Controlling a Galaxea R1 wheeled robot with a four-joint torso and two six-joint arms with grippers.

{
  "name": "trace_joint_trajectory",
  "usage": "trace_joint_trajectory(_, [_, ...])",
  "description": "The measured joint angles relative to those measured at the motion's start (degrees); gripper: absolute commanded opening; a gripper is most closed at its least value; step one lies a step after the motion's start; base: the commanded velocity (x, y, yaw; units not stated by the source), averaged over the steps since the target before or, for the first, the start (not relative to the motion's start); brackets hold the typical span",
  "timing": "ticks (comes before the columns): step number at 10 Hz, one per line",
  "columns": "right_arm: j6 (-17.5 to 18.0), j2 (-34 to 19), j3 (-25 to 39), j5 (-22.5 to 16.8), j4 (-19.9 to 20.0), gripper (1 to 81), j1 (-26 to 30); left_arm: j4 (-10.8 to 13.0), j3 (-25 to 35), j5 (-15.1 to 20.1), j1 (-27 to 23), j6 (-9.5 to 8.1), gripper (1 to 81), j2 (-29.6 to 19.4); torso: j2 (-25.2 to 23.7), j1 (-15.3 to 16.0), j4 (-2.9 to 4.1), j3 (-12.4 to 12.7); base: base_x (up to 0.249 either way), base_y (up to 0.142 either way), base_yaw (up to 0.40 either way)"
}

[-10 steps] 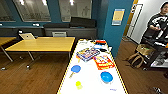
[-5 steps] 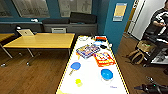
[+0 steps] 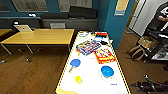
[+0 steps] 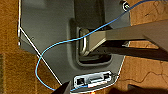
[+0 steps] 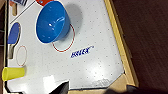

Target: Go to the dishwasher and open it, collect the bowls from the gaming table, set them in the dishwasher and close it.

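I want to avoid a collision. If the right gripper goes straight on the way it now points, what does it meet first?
Probably the white table top, near the blue logo. The blue bowl stands beside that line, though depth is unclear.

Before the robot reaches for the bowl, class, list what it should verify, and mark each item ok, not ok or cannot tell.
1. Blue bowl in view on the white game table: ok.
2. Bowl sits upright, opening up: ok.
3. Bowl free of neighbours; the yellow cup and blue paddle stand apart from it: ok.
4. Bowl empty: ok in the right wrist view.
5. Right hand open: cannot tell.
6. Person at the right stands away from the table: ok.
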Motion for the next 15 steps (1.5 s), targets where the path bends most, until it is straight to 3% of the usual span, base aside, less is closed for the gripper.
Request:
trace_joint_trajectory(5, [0.3,6.4,0.6,11.0,0.0,81.1,0.4,0.0,-0.3,-0.1,0.0,-0.09,81.1,0.0,0.0,0.0,0.0,0.0,0.0,0.0,0.0])
trace_joint_trajectory(10, [9.7,14.0,-10.9,11.8,0.5,81.1,1.3,0.0,-0.8,0.0,0.0,-0.2,81.1,0.0,0.0,0.0,0.0,0.0,0.0,0.0,0.0])
trace_joint_trajectory(15, [11.2,20.2,-18.9,11.1,4.4,81.1,2.7,0.0,-1.3,-0.1,0.0,-0.2,81.1,0.2,0.0,0.0,0.0,-0.1,0.0,0.0,0.0])
